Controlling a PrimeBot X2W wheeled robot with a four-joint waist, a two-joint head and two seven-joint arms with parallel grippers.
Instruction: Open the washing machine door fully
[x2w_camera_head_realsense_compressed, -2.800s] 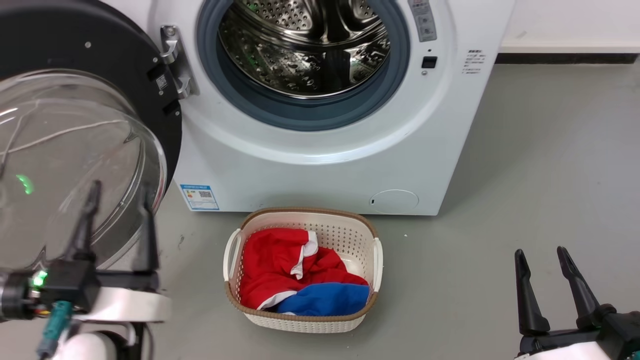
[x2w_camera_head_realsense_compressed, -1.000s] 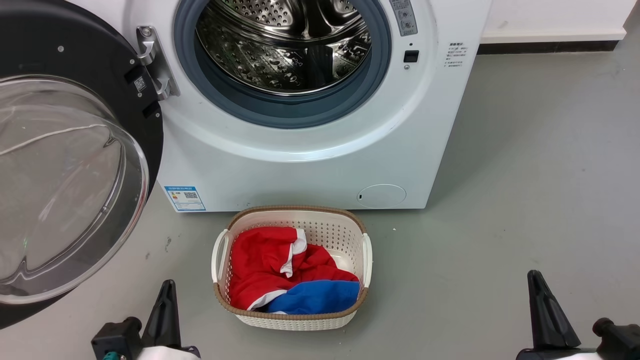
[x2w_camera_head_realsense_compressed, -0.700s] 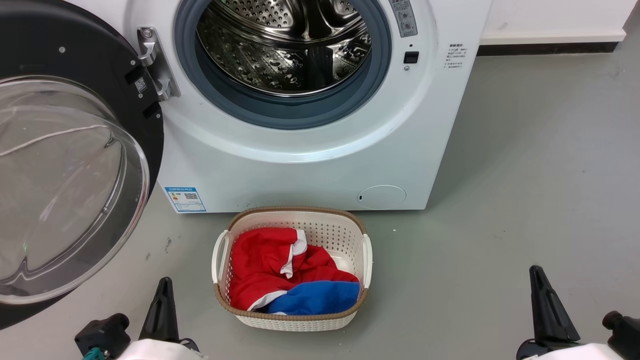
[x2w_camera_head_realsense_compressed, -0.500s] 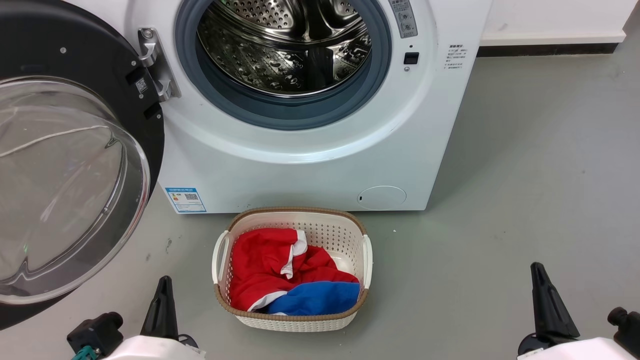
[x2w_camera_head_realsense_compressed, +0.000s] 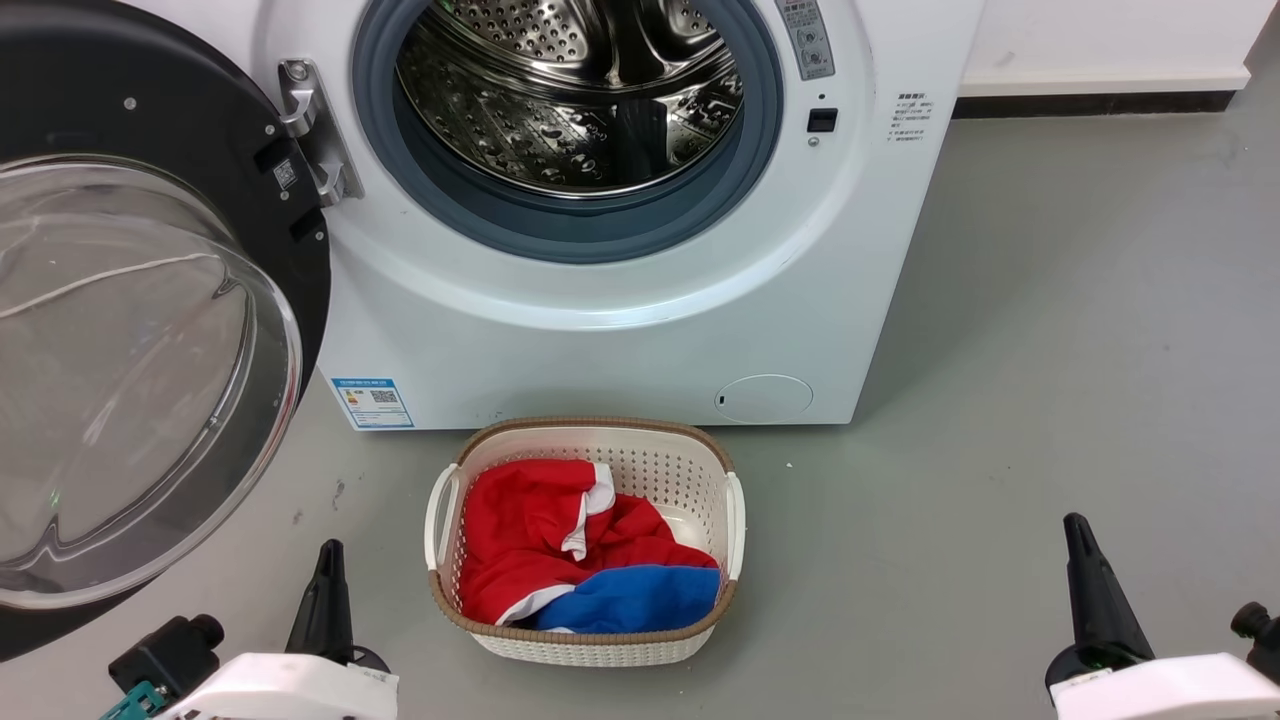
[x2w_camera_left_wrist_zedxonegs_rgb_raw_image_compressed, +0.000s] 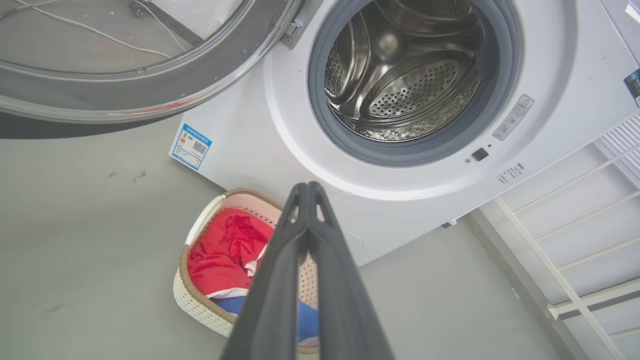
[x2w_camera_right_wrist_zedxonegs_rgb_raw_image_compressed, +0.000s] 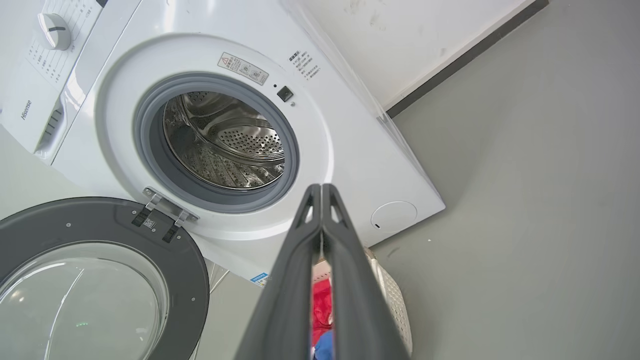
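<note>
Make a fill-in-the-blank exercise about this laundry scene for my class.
In the head view, the washing machine door stands open to the ____ of the drum.
In the basket, next to the red garment, lies a ____ one.
The left gripper and right gripper are both ____.
The drum is ____.
Missing words: left; blue; shut; empty.

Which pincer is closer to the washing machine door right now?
Left. In the head view the left pincer sits just below the open washing machine door, apart from it. The right pincer is far on the other side, past the laundry basket.
</note>
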